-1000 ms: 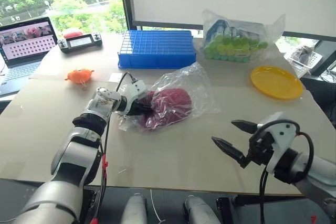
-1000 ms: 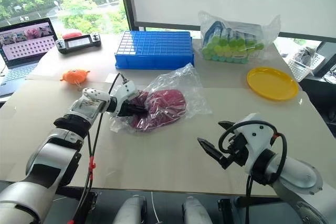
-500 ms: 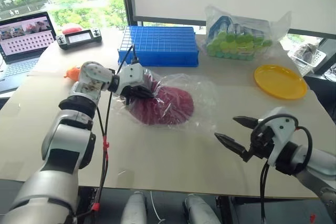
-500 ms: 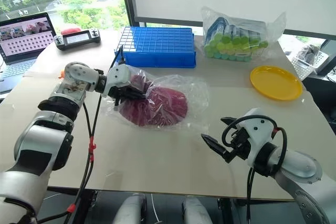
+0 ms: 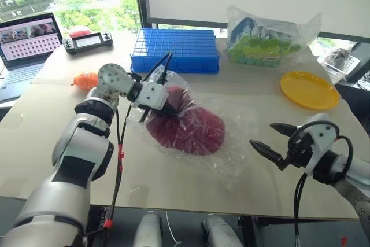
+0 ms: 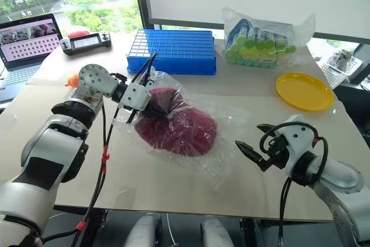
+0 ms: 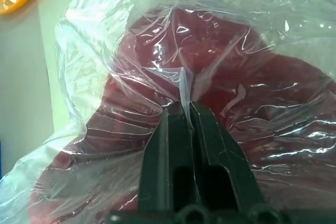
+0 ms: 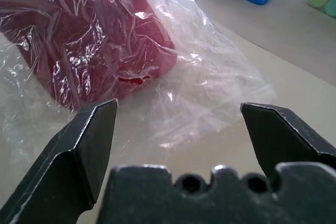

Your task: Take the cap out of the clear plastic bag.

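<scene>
Your clear plastic bag [image 5: 222, 134] lies mid-table [image 5: 173, 183] with the maroon cap [image 5: 188, 128] inside. Your left gripper [image 7: 181, 109] is clenched on a fold of bag film; your right gripper [image 5: 273, 141] hovers beside it, fingers spread.

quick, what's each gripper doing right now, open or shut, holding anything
Left gripper: shut, pinching the clear plastic bag over the cap.
Right gripper: open, holding nothing.

Bare beige bench [image 5: 173, 172] lies open between the right pincer [image 5: 276, 141] and the crinkly clear plastic bag [image 5: 231, 143]; the blue gridded plastic tray [image 5: 173, 53] blocks behind.
</scene>
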{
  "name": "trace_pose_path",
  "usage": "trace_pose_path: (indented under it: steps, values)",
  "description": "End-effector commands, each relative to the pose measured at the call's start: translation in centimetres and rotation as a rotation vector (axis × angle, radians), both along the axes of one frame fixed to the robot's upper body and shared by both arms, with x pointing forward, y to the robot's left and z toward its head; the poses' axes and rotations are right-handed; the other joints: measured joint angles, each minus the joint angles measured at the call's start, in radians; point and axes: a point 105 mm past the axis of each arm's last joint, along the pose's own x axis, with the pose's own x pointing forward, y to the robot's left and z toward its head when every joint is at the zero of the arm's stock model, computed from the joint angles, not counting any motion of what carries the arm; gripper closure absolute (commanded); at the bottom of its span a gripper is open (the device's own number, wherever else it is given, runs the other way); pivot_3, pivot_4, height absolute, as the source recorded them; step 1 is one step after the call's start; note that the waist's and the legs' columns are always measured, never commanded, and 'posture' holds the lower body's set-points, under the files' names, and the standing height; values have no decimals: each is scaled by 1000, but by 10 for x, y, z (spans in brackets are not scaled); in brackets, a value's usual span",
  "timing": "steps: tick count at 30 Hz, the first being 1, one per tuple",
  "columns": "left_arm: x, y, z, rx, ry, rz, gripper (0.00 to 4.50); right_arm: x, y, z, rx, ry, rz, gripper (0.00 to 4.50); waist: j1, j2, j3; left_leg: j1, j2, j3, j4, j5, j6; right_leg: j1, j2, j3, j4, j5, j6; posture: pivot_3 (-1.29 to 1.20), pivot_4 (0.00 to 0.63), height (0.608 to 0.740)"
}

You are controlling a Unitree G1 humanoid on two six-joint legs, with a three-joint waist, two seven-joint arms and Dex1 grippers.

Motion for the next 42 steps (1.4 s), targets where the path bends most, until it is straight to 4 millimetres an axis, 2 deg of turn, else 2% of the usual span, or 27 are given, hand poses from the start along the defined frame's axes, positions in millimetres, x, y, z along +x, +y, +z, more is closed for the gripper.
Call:
trace_pose_path:
  steps: [1, 5, 6, 7, 8, 9, 14, 17, 22, 25, 28, 32, 34, 37, 42]
  values:
    - [22, -6, 23, -22, -112, 142, 4420, 1, 3, 9, 0, -61, -2, 0, -2, 0, 0, 0, 0, 0, 0, 0, 0, 0, 0, 0, 0, 0, 0, 0, 150, 713]
    - [48, -1, 22, -10, -174, 356, 4420, -1, 10, 8, 15, -65, 6, 0, -1, 0, 0, 0, -1, -1, 0, 0, 0, 1, 0, 0, 0, -2, 3, 0, 150, 713]
    - [49, 1, 20, -2, -169, 374, 3868, -1, 12, 7, 16, -63, 8, 0, -1, 0, 0, 0, -1, -1, 0, 0, 0, 1, 0, 0, 0, -2, 3, 0, 150, 713]
    - [51, 3, 18, 2, -171, 390, 3684, -1, 12, 6, 16, -62, 8, 0, -2, 0, 0, 0, -1, -1, 0, 0, 0, 0, 0, 0, 0, -2, 3, 0, 150, 713]
    - [52, 4, 17, 4, -174, 398, 3229, -1, 13, 6, 16, -62, 8, 0, -1, 0, 0, 0, -1, -1, 0, 0, 0, 0, 0, 0, 0, -2, 3, 0, 150, 713]
    - [52, 4, 17, 4, -174, 400, 2995, -1, 13, 6, 17, -61, 9, 0, 0, 0, 0, 0, -1, -1, 0, 0, 0, 0, 0, 0, 1, -2, 3, 0, 150, 713]
    - [53, 8, 17, -10, -166, 417, 1213, 1, 13, 6, 16, -54, 17, 0, 2, 0, 0, 0, -1, -1, 0, 0, 0, 0, 0, 0, 1, -1, 2, 0, 150, 713]
    - [52, 11, 23, -46, -120, 437, 128, 3, 13, 4, 6, -42, 27, 0, 2, 0, 0, 0, -1, -1, 0, 0, 0, 0, 0, 0, 1, -1, 2, 0, 150, 713]
    - [44, 15, 56, -136, 72, 449, 50, 4, 12, 3, -6, -32, 33, 0, 1, 0, 0, 0, -1, -1, 0, 0, 0, 0, 0, 0, 1, -1, 1, 0, 150, 713]
    - [26, 15, 76, -225, 294, 364, 50, 6, 6, 6, -9, -36, 26, 0, -1, 0, 0, 0, -1, -1, 0, 0, 0, 0, 0, 0, 1, -1, 1, 0, 150, 713]
    - [7, 15, 68, -229, 379, 285, 50, 8, 2, 8, -12, -38, 20, 0, -11, 1, 0, 1, -1, -2, 0, 0, 0, 1, 0, 0, 2, -1, 1, 0, 150, 713]
    - [-28, 8, 44, -124, 426, 130, 50, 10, -6, 10, -15, -43, -7, 0, -25, 3, 1, 6, -1, -2, -1, 0, 0, 6, 0, 0, 4, -1, -2, 0, 150, 713]
    - [-43, -6, 30, -86, 399, 15, 50, 13, -13, 11, -17, -48, -38, 0, -22, 3, 1, 6, -1, -4, 1, 0, 0, 7, 0, -1, 5, -1, -2, 0, 150, 713]
    - [-46, -30, 27, -122, 379, -69, 50, 14, -16, 11, -19, -52, -57, 0, -7, 3, 1, 6, -3, -7, 6, 0, 0, 11, 0, -2, 5, -3, 0, 0, 150, 713]
    - [-38, -39, 29, -133, 411, -56, 50, 12, -14, 10, -20, -50, -64, 0, -7, 3, 1, 5, -4, -8, 8, 0, 0, 10, 0, -1, 6, -4, 2, 0, 150, 713]
